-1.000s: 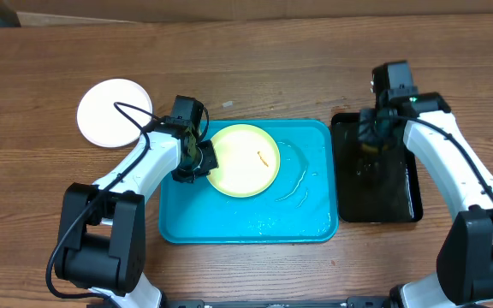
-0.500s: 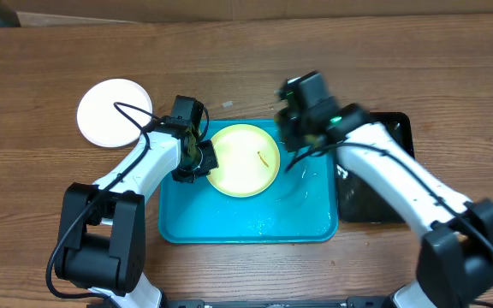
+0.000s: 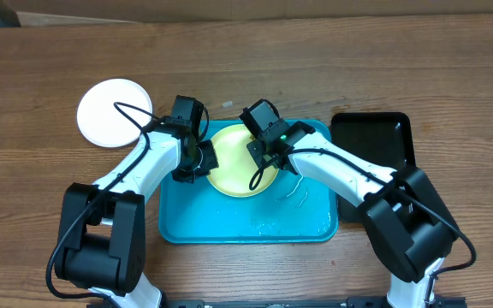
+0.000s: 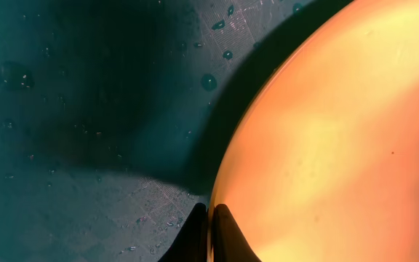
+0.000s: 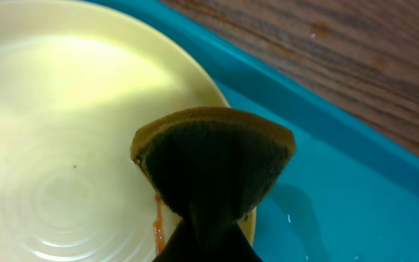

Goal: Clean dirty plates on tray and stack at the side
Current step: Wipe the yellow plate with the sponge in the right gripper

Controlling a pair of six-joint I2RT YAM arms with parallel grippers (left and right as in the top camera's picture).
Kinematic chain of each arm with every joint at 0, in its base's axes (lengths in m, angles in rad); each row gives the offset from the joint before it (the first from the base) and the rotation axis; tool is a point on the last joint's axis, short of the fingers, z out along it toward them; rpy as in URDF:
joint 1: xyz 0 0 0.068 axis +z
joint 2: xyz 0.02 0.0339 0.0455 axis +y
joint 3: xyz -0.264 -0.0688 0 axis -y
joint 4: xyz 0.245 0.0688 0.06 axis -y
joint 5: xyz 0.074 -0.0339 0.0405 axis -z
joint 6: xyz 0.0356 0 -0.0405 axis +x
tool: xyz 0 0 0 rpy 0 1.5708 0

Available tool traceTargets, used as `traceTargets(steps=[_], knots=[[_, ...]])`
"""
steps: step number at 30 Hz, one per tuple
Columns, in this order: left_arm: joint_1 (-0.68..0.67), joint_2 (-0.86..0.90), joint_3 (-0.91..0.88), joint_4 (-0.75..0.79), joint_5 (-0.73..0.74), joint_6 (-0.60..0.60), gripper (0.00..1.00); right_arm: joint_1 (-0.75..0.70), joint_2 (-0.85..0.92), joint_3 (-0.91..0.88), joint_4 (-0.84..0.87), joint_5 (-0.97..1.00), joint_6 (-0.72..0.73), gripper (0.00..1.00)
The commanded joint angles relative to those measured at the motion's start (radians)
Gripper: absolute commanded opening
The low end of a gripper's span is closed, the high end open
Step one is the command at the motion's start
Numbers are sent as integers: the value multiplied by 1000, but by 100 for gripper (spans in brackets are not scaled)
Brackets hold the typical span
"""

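While both arms reach in over the brown wooden tabletop (image 3: 315, 60), the large bright cyan-blue rectangular plastic tray (image 3: 229, 218) lies near the middle of the tabletop. Water droplets (image 4: 208, 81) and streaks cover its floor.

The smaller narrow black rectangular tray (image 3: 375, 137) lies just beside the cyan-blue tray's right edge. The right arm crosses over its near part.

One white round plate (image 3: 109, 111) rests directly on the tabletop, off the cyan-blue tray, towards the far left corner and apart from the tray's far left corner.

One pale yellow-green round plate (image 3: 229, 171) lies inside the cyan-blue tray, in the middle of its far part.

The dark sponge with a brownish-yellow edge (image 5: 213, 164) rests on the far right rim of the yellow-green plate, overlapping both the plate and the tray floor beside it. A thin orange smear (image 5: 156, 222) shows on the plate just beside the sponge's left edge.

Left tool (image 3: 199, 160): positioned at the left rim of the yellow-green plate. The left wrist view shows its two fingertips drawn together, pinching that rim.

Right tool (image 5: 202, 244): positioned over the plate's far right rim, clamped on the sponge.
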Motion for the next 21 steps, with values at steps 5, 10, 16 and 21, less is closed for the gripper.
traceTargets(steps=[5, 10, 16, 21], knots=[[-7, -17, -10, 3, -10, -14, 4, 6, 60, 20, -30, 2, -10, 4], [-7, -17, -10, 5, -10, -14, 4, 6, 83, 20, -37, -5, -10, 4], [-7, -17, -10, 6, -10, -14, 4, 6, 82, 53, -114, -158, -92, 4], [-7, -17, -10, 8, -6, -14, 4, 6, 82, 113, -161, -352, -91, 4]])
